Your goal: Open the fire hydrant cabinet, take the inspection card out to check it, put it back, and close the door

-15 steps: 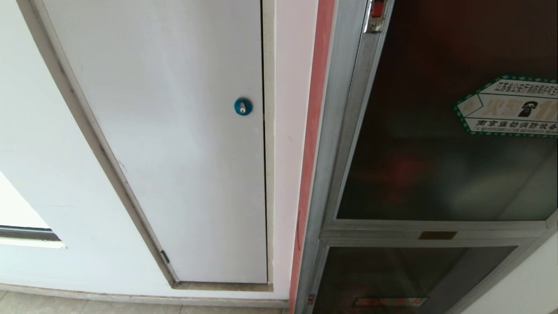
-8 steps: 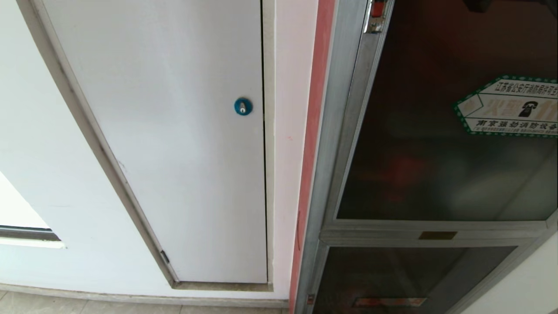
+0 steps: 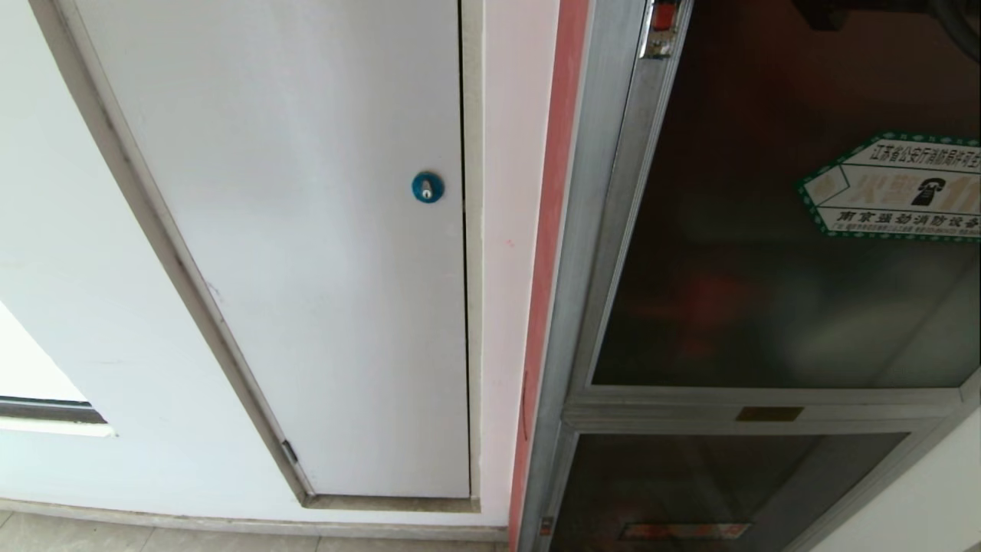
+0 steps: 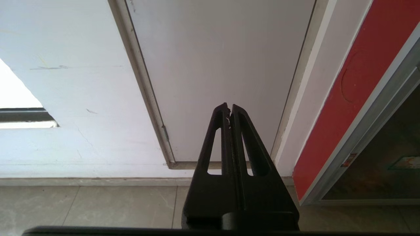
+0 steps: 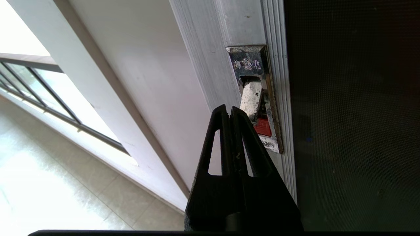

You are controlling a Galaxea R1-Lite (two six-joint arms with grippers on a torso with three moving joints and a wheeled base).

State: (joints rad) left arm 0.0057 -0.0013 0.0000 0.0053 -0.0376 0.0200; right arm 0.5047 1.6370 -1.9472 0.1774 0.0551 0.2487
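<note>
The door (image 3: pixel 782 230) of the fire hydrant cabinet (image 3: pixel 590 307) stood shut, its dark tinted glass carrying a green-bordered hexagonal sticker (image 3: pixel 897 188); the inspection card could not be seen through the glass; a latch (image 5: pixel 257 105) with a red tab sat in the silver frame at the door's left edge. The right gripper (image 5: pixel 229 109) hung just beside that latch, its fingers pressed together on nothing; whether it touched the latch could not be told. The left gripper (image 4: pixel 229 107), fingers likewise pressed together, pointed low at the white panel door (image 3: pixel 306 230) with its blue lock (image 3: pixel 427 187), near the tiled floor (image 4: pixel 98 203).
</note>
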